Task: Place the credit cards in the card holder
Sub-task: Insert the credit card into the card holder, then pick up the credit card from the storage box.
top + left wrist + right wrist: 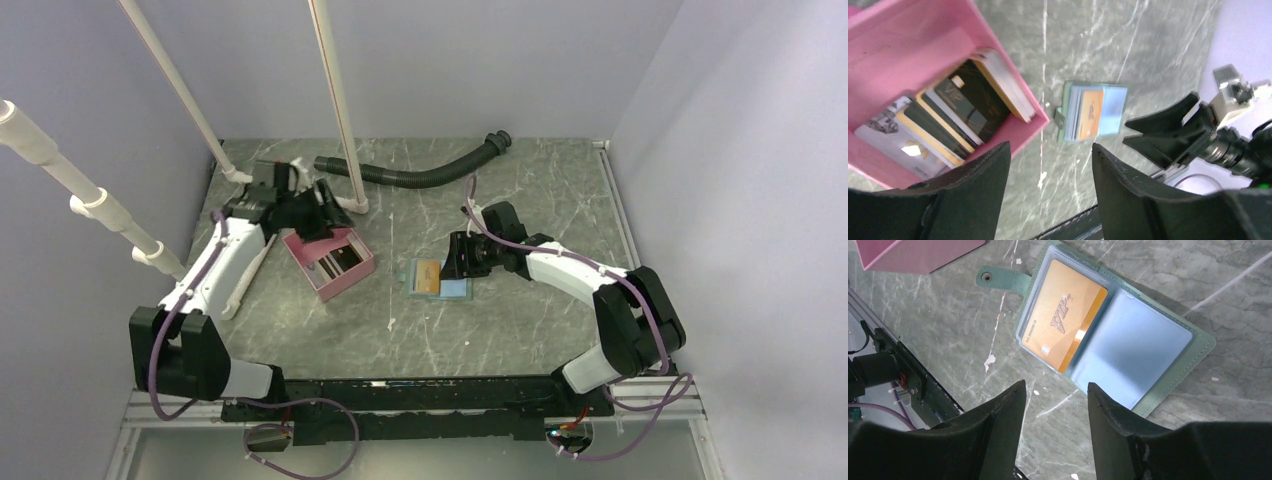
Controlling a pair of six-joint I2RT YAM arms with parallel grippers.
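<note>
Light-blue card holder [1148, 355] open flat w/ orange VIP card [1063, 322] sleeved; other cards [973, 107] in pink box [898, 40].

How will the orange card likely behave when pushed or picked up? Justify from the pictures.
The orange card looks thin and flat: probably light, fairly stiff. Its glossy face may slip. Lying flush in the holder, it probably slides more readily than it lifts.

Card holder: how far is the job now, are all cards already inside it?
One done: an orange card sits in the open card holder. Nothing in hand: the left hand and right hand are both open and empty. Left: several cards lie in the pink box.
</note>
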